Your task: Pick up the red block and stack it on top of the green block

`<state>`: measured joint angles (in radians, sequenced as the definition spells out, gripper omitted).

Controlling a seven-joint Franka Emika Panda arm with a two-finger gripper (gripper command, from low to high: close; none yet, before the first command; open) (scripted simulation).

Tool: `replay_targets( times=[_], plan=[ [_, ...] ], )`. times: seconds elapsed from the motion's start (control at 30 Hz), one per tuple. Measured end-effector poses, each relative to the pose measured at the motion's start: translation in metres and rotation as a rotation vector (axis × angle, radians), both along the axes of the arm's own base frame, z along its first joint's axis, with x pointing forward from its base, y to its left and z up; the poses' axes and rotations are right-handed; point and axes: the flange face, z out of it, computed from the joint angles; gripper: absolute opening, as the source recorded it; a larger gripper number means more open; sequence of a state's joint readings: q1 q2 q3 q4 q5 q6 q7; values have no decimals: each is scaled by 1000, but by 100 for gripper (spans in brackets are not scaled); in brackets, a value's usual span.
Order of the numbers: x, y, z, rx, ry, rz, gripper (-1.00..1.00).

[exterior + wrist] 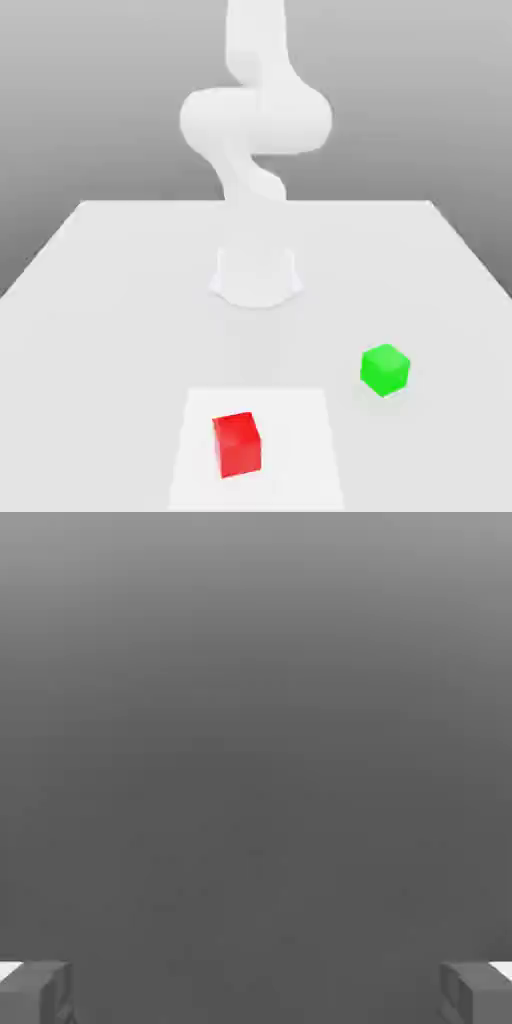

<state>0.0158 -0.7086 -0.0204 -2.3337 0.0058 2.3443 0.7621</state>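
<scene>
Red block (237,444) sits on white mat (257,450) at table (110,300) front; green block (385,369) nearby, toward exterior view's right, apart. Gripper (256,992) fingers spread wide, holding nothing. Judged rigid, light, smooth-faced, poss. slippery; grip opp. side faces at mid-height.

Nothing here can be read: no text, label, brand, number or sign appears on any surface in the exterior view or the hand view.
</scene>
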Motion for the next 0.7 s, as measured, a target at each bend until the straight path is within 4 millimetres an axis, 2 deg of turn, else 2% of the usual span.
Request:
replay_targets(
  times=[0.17, 0.33, 0.5, 0.7],
  plan=[
    [55, -5, -102, -17, 164, 57, 0],
    [82, -8, -207, -37, 323, 111, 0],
    [85, -11, -312, -61, 480, 163, 0],
    [57, -18, -431, -96, 670, 223, 0]
  ],
)
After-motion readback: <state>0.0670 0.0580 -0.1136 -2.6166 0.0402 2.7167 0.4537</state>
